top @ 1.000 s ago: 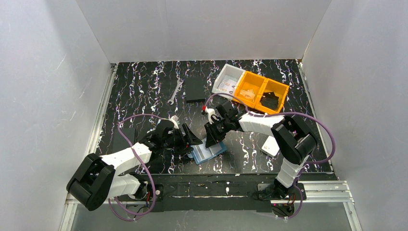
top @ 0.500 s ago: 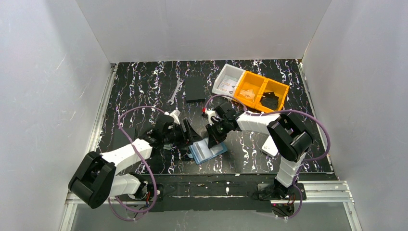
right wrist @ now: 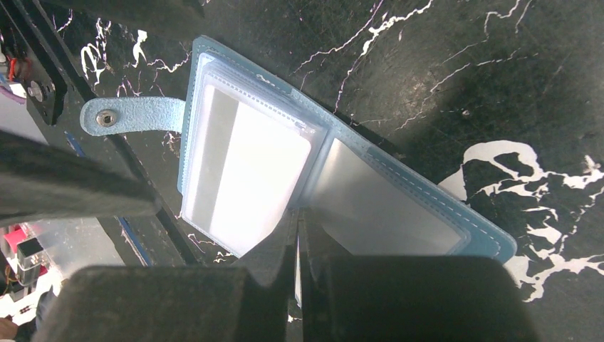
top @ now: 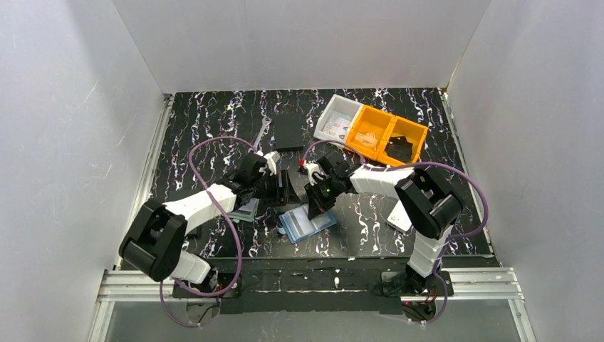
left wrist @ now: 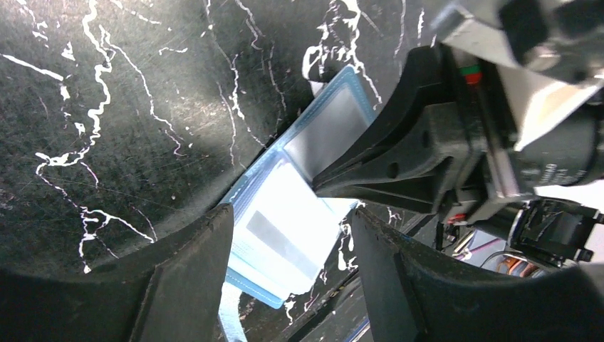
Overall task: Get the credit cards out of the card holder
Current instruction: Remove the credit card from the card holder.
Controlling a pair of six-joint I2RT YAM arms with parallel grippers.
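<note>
The card holder (right wrist: 370,199) lies open and flat on the tabletop (right wrist: 498,71), in the lower centre of the top view, with its snap tab (right wrist: 132,115) splayed toward the upper left of the right wrist view. One pale card (right wrist: 246,178) sits in the clear left-hand pocket; the right-hand pocket looks empty, though glare makes this uncertain. A second flat greenish rectangle (top: 246,209), apparently another card holder, lies on the tabletop left of the holder, partly under the left arm. Judged handling: the cards are light, stiff and smooth, so they should slide rather than bend. The holder is light and floppy, and its pocket film is slippery, so it will lift or skate unless pinned. The best hold appears to be the card's exposed short edge at the pocket mouth, nipped thinly. The right end effector (right wrist: 299,221) has its fingers closed together, tips resting at the central fold; whether film is pinched between them cannot be told. The left end effector (left wrist: 292,214) hangs above with fingers spread, holding nothing.
</note>
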